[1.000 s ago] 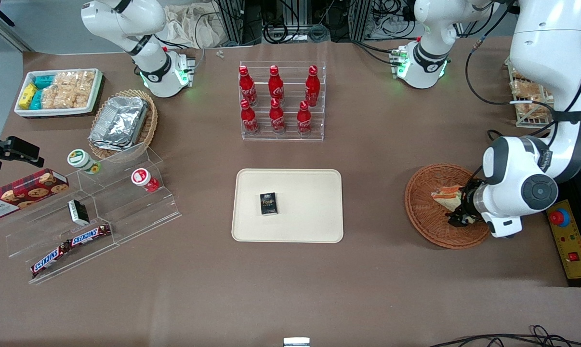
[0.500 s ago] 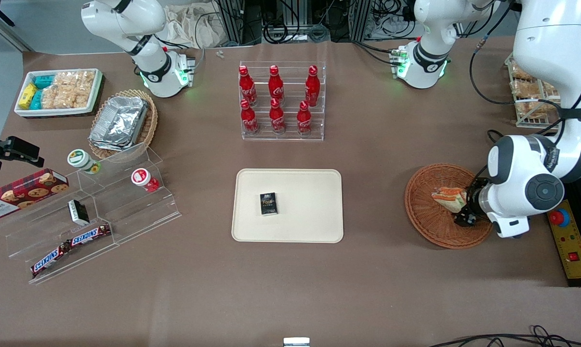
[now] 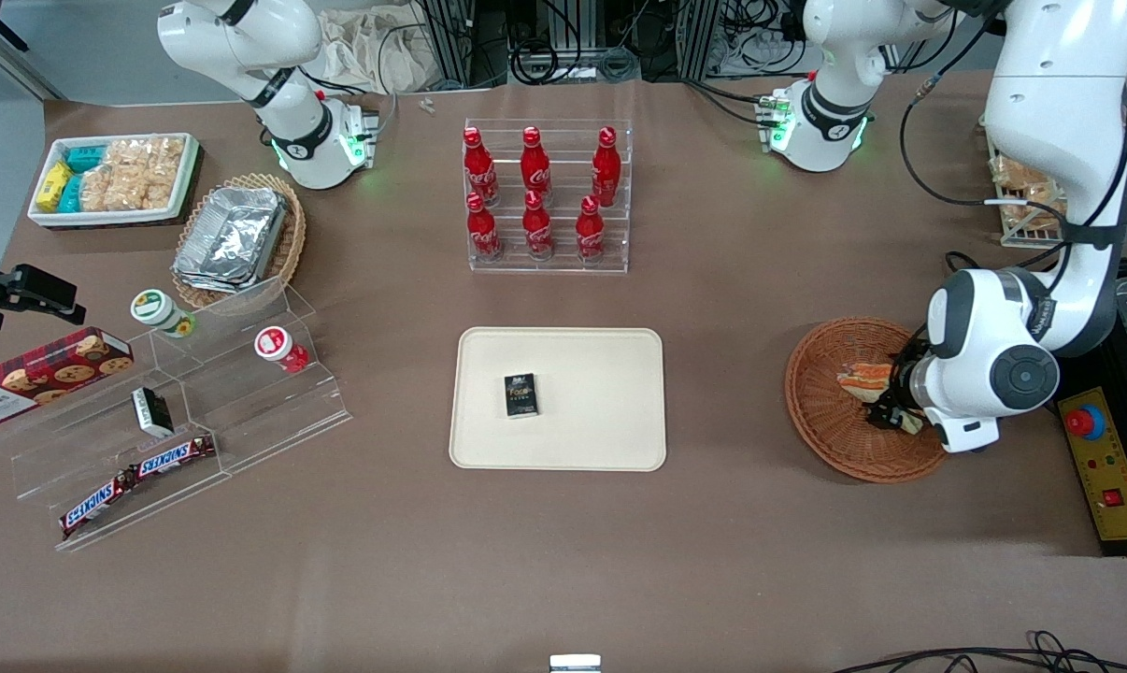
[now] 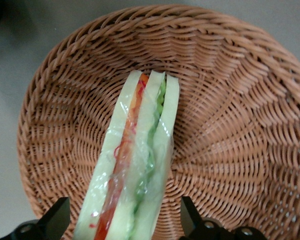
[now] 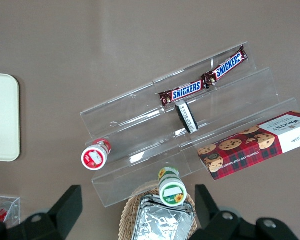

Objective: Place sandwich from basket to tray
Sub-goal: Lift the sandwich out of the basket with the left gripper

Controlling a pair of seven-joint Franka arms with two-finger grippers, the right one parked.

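The wrapped sandwich [image 3: 863, 379] lies in the reddish-brown woven basket [image 3: 830, 425] toward the working arm's end of the table. My left gripper [image 3: 891, 409] is down in the basket over the sandwich. In the left wrist view the sandwich [image 4: 140, 150] stands on edge on the basket's weave [image 4: 230, 100], and the gripper [image 4: 125, 202] is open, its black fingers [image 4: 57, 220] standing one on each side of the sandwich with a small gap. The cream tray [image 3: 601, 411] lies mid-table, well apart from the basket.
A small black box [image 3: 520, 394] lies on the tray. A clear rack of red cola bottles [image 3: 547, 201] stands farther from the front camera than the tray. A yellow box with red buttons [image 3: 1101, 463] sits beside the basket. Stepped acrylic shelves [image 3: 180, 411] stand toward the parked arm's end.
The left wrist swung a little toward the working arm's end, then came back over the sandwich. The sandwich stays in the basket.
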